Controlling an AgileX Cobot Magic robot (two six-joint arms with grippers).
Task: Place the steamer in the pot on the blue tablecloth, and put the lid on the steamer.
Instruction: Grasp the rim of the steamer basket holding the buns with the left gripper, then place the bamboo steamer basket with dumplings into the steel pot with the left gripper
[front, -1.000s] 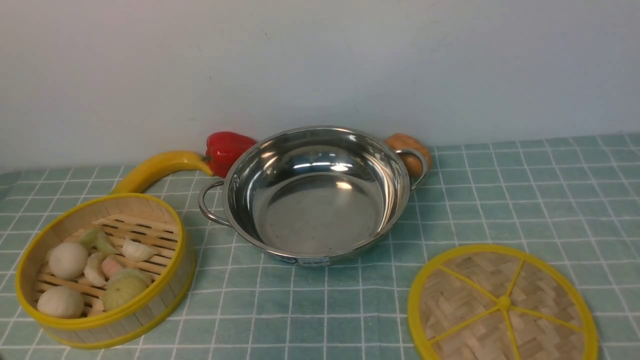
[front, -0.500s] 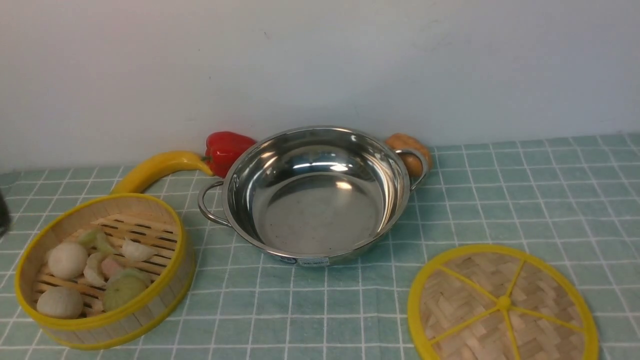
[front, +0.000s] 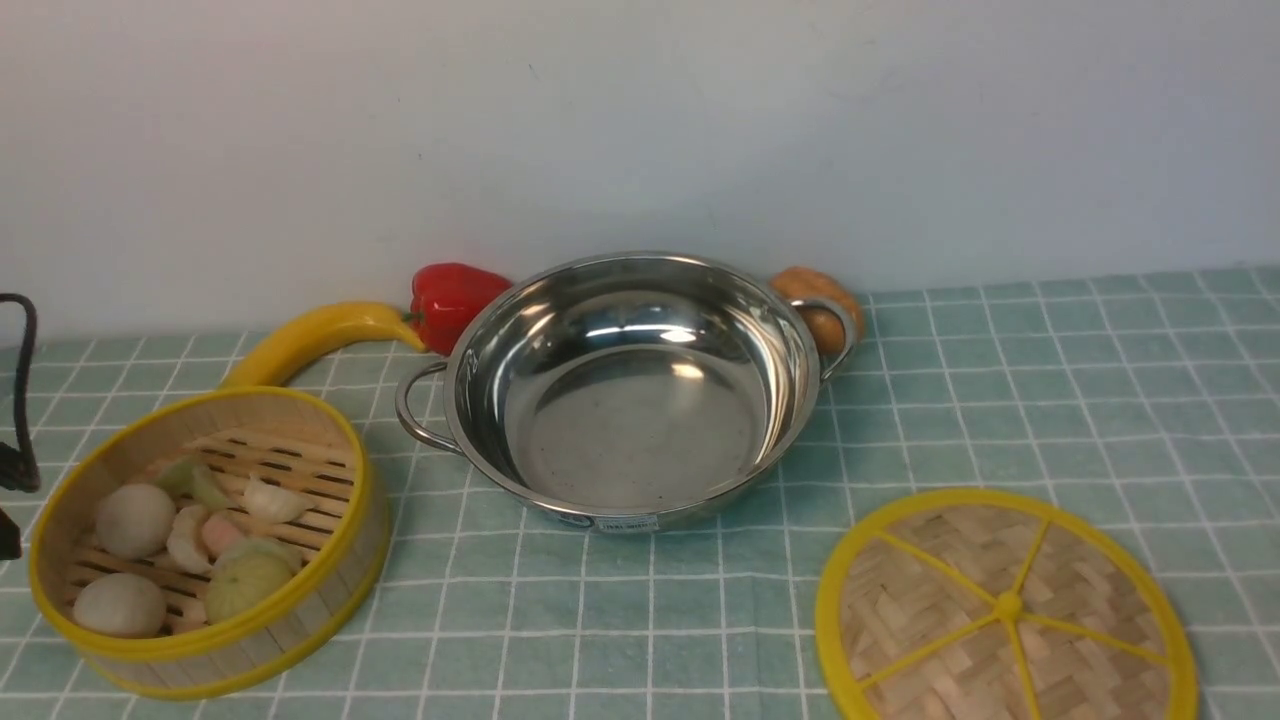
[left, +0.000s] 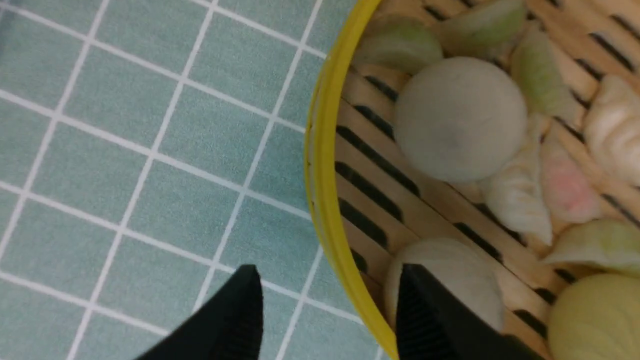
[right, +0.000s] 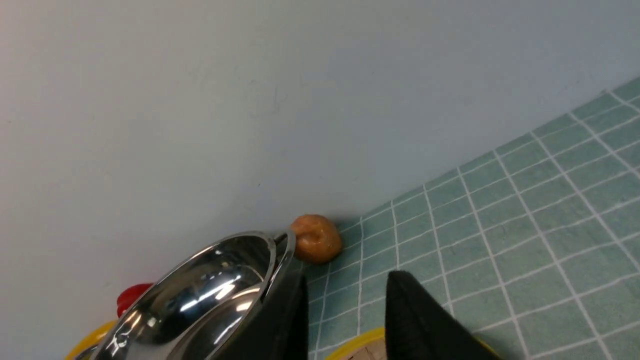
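The steamer (front: 205, 545), a bamboo basket with yellow rims and toy buns inside, stands at the front left of the blue tablecloth (front: 1050, 400). The shiny pot (front: 630, 390) sits empty in the middle, near the wall. Flat on the cloth at the front right lies the woven lid (front: 1005, 605). My left gripper (left: 327, 272) is open and straddles the steamer's rim (left: 322, 165): one finger is outside over the cloth, the other inside by a white bun (left: 457, 117). My right gripper (right: 347, 280) is open with nothing between its fingers. It points level toward the wall, outside the front view.
A yellow banana (front: 315, 335) and a red pepper (front: 450, 295) lie behind the steamer against the wall. A brown potato (front: 820, 300) sits behind the pot's right handle. A black cable (front: 25, 385) of the left arm shows at the far left edge.
The left arm has come into the front view at the left edge, beside the steamer. The steamer, pot and lid have not moved.
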